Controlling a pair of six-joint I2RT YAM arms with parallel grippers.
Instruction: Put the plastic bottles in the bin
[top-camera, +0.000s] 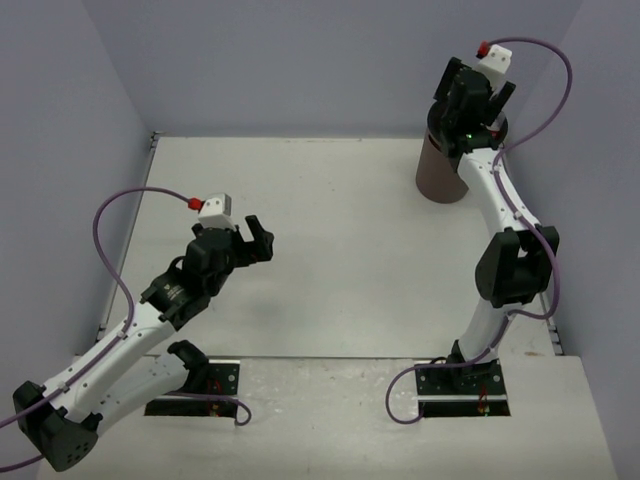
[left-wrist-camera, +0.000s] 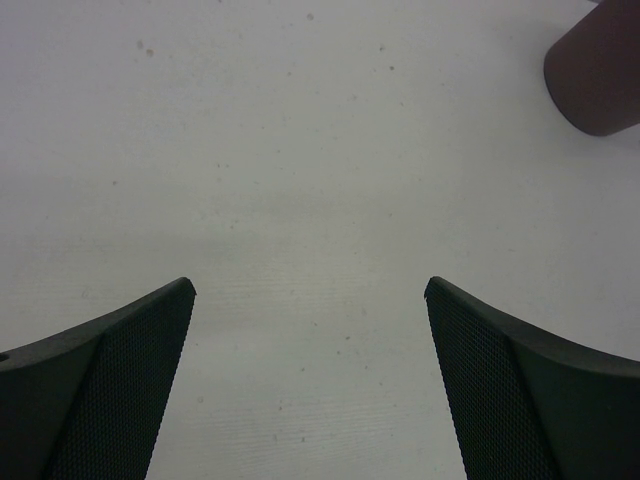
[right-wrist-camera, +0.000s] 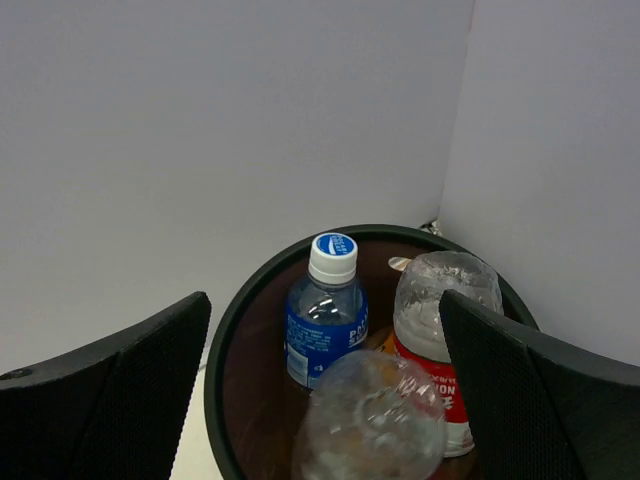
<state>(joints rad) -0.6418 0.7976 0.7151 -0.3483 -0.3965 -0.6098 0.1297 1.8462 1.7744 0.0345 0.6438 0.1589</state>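
Bottles are sitting inside the tall dark-brown round plastic bin (top-camera: 440, 175) at the overhead frame's upper right, where the right gripper (right-wrist-camera: 322, 296) is hovering over the rim, jaws wide and empty. A blue-label bottle (right-wrist-camera: 325, 320), an upturned red-label bottle (right-wrist-camera: 435, 330) and a plain clear bottle (right-wrist-camera: 370, 420) are showing inside. The left gripper (left-wrist-camera: 310, 285), jaws equally wide, is hanging over the white table (top-camera: 330, 220). No bottle is showing outside the bin.
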